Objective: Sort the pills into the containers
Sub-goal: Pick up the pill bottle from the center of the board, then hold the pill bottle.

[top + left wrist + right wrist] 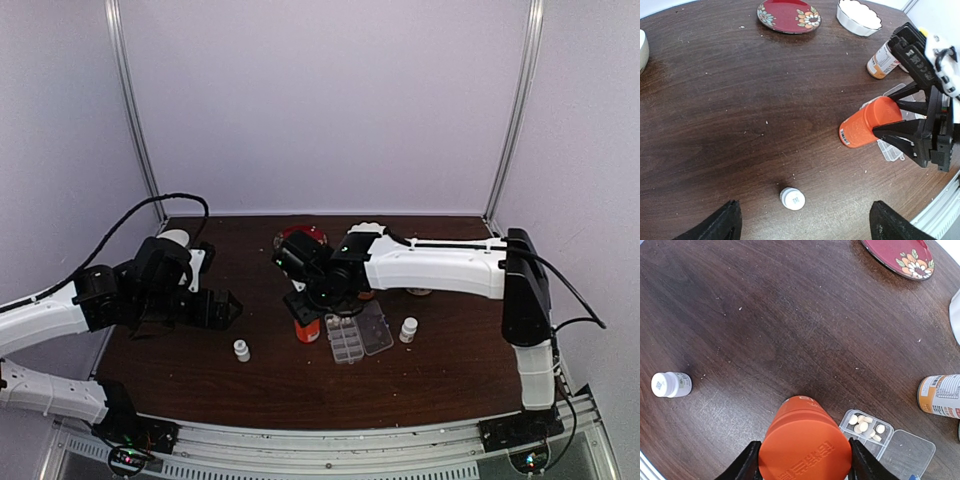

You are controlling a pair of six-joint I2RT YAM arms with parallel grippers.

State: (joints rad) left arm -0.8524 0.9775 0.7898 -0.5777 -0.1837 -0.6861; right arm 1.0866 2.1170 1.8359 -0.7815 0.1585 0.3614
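Note:
Several pale pills (pixel 864 424) lie in two neighbouring cells of the clear pill box (pixel 890 445), whose cells are the containers (pixel 346 340) and whose lid lies open beside them. My right gripper (pixel 805 462) is shut on the cap end of an orange-red bottle (pixel 804 440), with a finger pressed against each side. That bottle (pixel 869 122) is tilted just left of the box (pixel 891 149). My left gripper (pixel 805 220) hangs open above a small white bottle (pixel 792 198) and touches nothing.
A red flowered plate (pixel 301 238) and a white bowl (pixel 859 15) sit at the back. A bottle with an orange label (pixel 940 395) stands behind the box. A second small white bottle (pixel 408 329) stands right of the box.

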